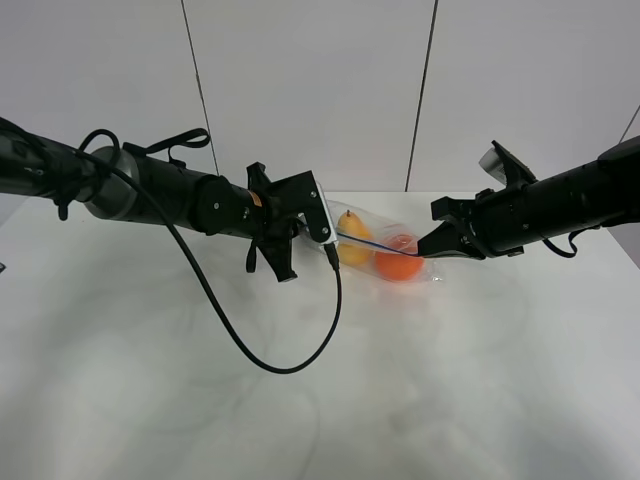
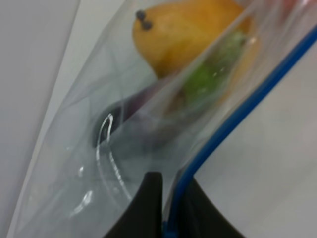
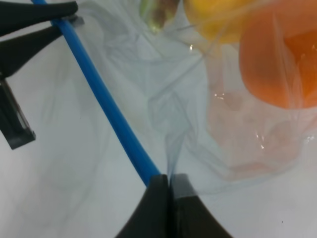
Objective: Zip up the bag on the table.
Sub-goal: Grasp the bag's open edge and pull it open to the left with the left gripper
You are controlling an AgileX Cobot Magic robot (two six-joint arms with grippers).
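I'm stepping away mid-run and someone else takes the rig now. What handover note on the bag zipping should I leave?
Left gripper: shut on one end of the blue zip strip.
Right gripper: shut on the other end.
Bag: between the two grippers at the far side of the table, yellow fruit and orange inside, strip stretched straight.
Done: both ends gripped.
Left: probably press the strip closed along its length; whether any is sealed cannot be told.

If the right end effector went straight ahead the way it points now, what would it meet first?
The clear bag itself: the right end effector pinches its blue strip. Behind that plastic, probably the orange, though depth is unclear.
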